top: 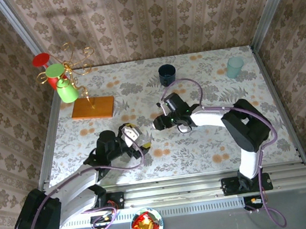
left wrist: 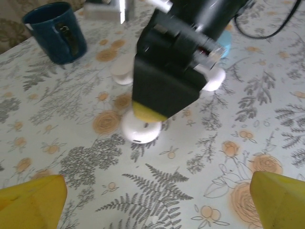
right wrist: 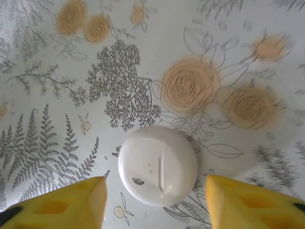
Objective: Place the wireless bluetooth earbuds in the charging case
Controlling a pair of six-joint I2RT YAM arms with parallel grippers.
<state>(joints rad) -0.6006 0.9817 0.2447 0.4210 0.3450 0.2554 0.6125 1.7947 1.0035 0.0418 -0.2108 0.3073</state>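
Note:
A round white charging case [right wrist: 157, 165] lies flat on the flowered tablecloth with its lid closed. My right gripper [right wrist: 155, 187] hangs straight over it, open. Its yellow fingertips [right wrist: 71, 202] stand on either side of the case without touching it. In the left wrist view the same case [left wrist: 141, 132] peeks out under the black body of my right gripper [left wrist: 148, 113]. My left gripper [left wrist: 157, 205] is open with only bare cloth between its fingers, a short way to the left of the case. From above, the two grippers [top: 133, 136] [top: 157, 124] face each other mid-table. The earbuds are hidden.
Behind the right gripper lie a small pale round piece [left wrist: 123, 74], a white rounded piece [left wrist: 214, 79] and a light blue one [left wrist: 224, 47]. A dark blue mug [top: 167, 75], a teal cup [top: 235, 67] and a mug tree on an orange base [top: 92, 107] stand further back.

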